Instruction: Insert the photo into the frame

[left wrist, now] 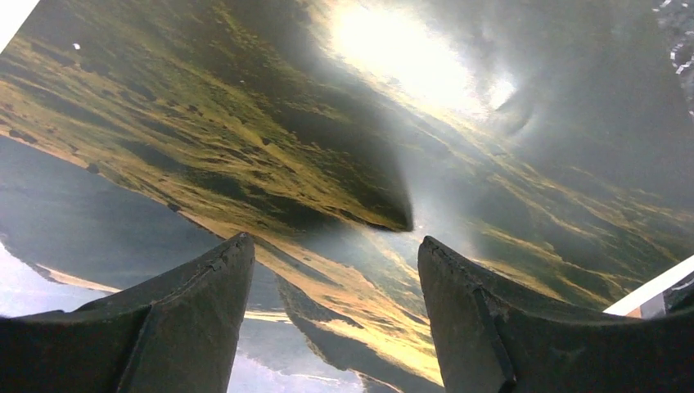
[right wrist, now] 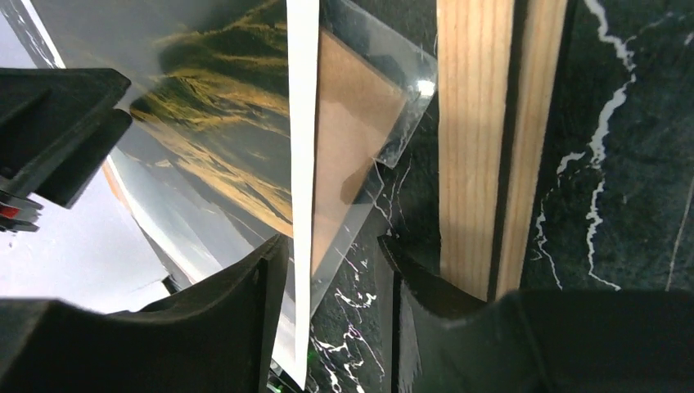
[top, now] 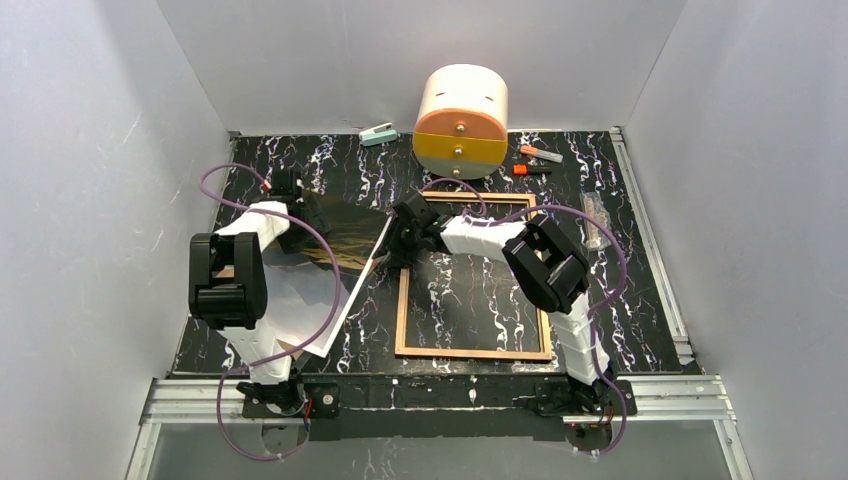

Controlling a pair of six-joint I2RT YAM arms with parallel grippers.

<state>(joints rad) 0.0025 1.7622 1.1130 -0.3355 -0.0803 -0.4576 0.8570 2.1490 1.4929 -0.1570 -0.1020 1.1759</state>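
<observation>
The photo (top: pixel 345 235) lies landscape side up on the left of the table, under my left arm, with its white edge running along the right. It fills the left wrist view (left wrist: pixel 327 139). My left gripper (top: pixel 297 203) hovers open just over its far part, fingertips (left wrist: pixel 237 246) apart and empty. The frame (top: pixel 400 310) lies back up in the middle, tan wooden rim (right wrist: pixel 470 139) round bare table. My right gripper (top: pixel 393 245) is open and straddles the photo's white right edge (right wrist: pixel 301 164), just left of the frame's rim.
A brown backing board (right wrist: pixel 352 139) and a clear sheet (right wrist: pixel 413 90) lie under the photo's right edge. A round pink and orange drawer box (top: pixel 461 120), a mint stapler (top: pixel 378 134), orange markers (top: pixel 535 158) and a clear packet (top: pixel 595 222) sit at the back and right.
</observation>
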